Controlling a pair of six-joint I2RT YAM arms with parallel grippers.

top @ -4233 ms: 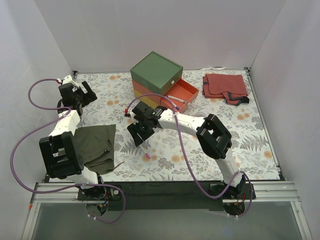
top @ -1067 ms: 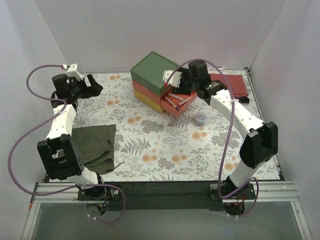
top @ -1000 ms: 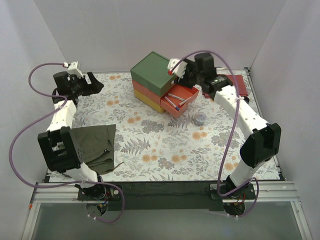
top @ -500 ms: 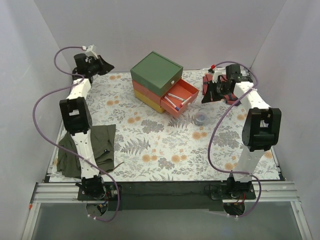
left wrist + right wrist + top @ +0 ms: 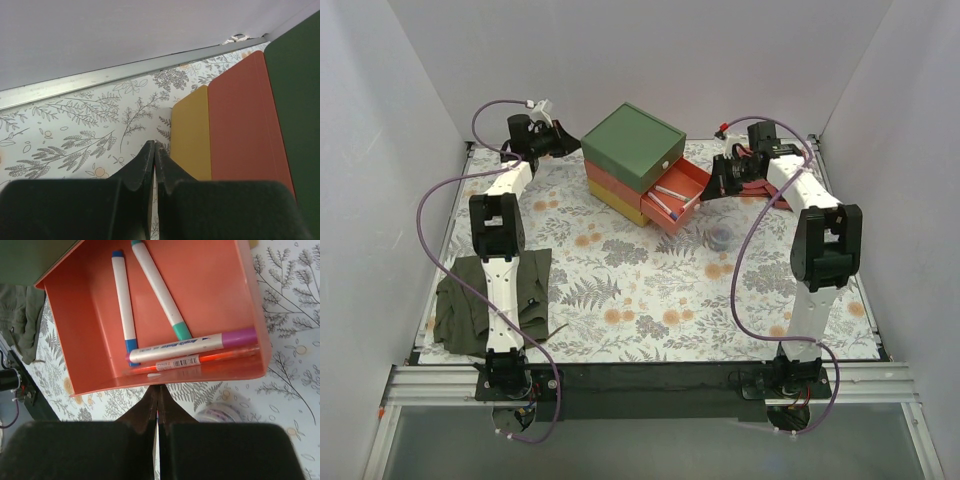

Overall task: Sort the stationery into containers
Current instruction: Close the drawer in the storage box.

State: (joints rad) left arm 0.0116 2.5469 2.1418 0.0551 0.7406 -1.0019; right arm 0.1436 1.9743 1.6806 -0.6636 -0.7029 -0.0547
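White walls box in a floral worktop. The left arm stands tall from its base and reaches to the far-left corner, wrist turned toward the stacked drawers. The left fingers are clenched on nothing, near the side of the yellow drawer, which lies lowest under the green drawer. The right arm rises likewise and bends inward at the far right. The right fingers are pressed together and empty, at the front wall of the red drawer, which stands open. Four pens lie inside it. A small round grey piece sits on the worktop near that drawer.
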